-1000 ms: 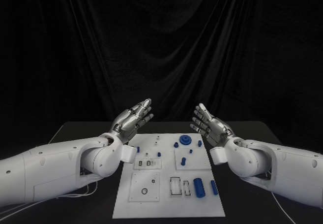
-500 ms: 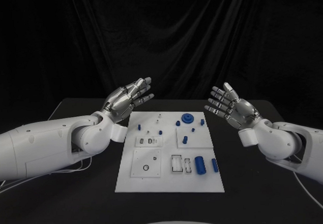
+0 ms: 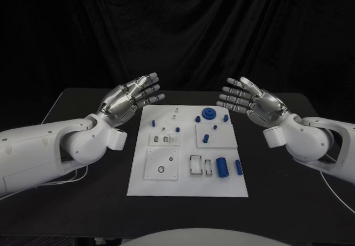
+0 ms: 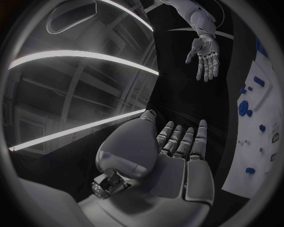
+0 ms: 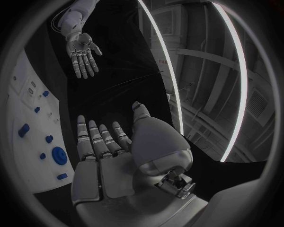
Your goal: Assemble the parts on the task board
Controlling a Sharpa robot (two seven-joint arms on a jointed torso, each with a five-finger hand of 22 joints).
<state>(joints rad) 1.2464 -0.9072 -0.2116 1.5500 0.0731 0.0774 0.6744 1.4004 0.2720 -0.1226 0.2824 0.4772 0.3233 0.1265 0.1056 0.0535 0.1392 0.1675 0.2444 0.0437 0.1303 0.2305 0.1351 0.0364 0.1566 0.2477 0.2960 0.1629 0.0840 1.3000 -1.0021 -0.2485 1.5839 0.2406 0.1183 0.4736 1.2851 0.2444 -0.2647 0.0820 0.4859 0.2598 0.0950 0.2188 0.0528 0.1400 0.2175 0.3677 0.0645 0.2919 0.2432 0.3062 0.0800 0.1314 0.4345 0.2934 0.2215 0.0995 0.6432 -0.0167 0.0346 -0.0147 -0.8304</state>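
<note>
2 robot hands, left [image 3: 130, 98] and right [image 3: 252, 102], spread empty, flanking task board [image 3: 187, 185] far end.

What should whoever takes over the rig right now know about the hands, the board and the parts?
Left hand: open, holding nothing, raised beside the board's far left corner.
Right hand: open, holding nothing, raised beside its far right corner.
Board: flat mid-table. Blue parts on it: gear at the far edge, big cylinder and a slimmer one near right.
Done: cannot tell which parts are seated.
Left: neither hand touches a part; assembly remains.
</note>
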